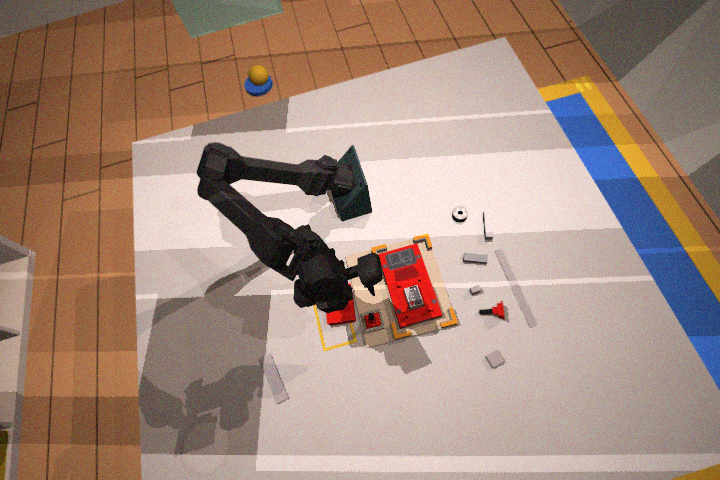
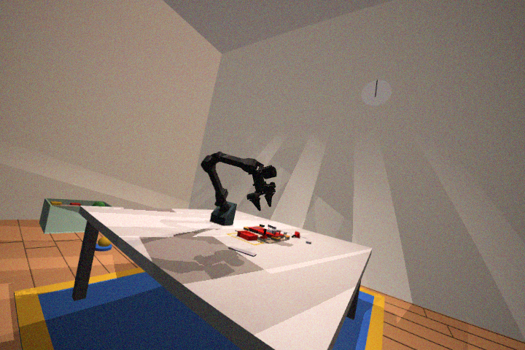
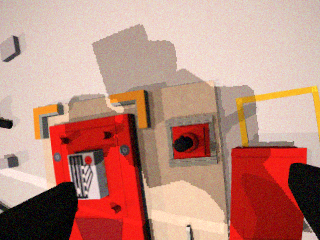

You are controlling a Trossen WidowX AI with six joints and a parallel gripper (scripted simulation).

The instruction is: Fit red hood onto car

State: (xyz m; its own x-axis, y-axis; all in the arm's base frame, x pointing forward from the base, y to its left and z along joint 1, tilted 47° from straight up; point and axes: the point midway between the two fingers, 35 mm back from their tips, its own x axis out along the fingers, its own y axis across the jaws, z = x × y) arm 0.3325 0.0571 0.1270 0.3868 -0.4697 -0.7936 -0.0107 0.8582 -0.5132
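The red hood (image 1: 341, 314) (image 2: 247, 235) (image 3: 267, 196) lies flat on the table inside a yellow outlined rectangle (image 1: 324, 340) (image 3: 276, 96). It is just left of the beige jig (image 1: 372, 333) (image 3: 183, 194). The red chassis (image 1: 410, 271) (image 2: 267, 233) (image 3: 127, 180) sits in the jig with the grey engine block (image 1: 412, 296) (image 3: 87, 175) on its deck. Short dark pegs show around the engine in the wrist view. My gripper (image 1: 355, 294) (image 2: 262, 200) (image 3: 184, 186) is open and empty. It hangs well above the table, over the gap between hood and chassis, pointing down. The arm hides part of the hood in the top view.
A small red part (image 1: 372, 320) (image 3: 190, 142) sits in a grey pocket of the jig. Loose pieces lie right of the jig: a white ring (image 1: 459, 213), grey blocks (image 1: 474, 258) (image 1: 494, 358), a long grey bar (image 1: 514, 288), a red-and-black piece (image 1: 494, 310). Another grey bar (image 1: 274, 379) lies front left.
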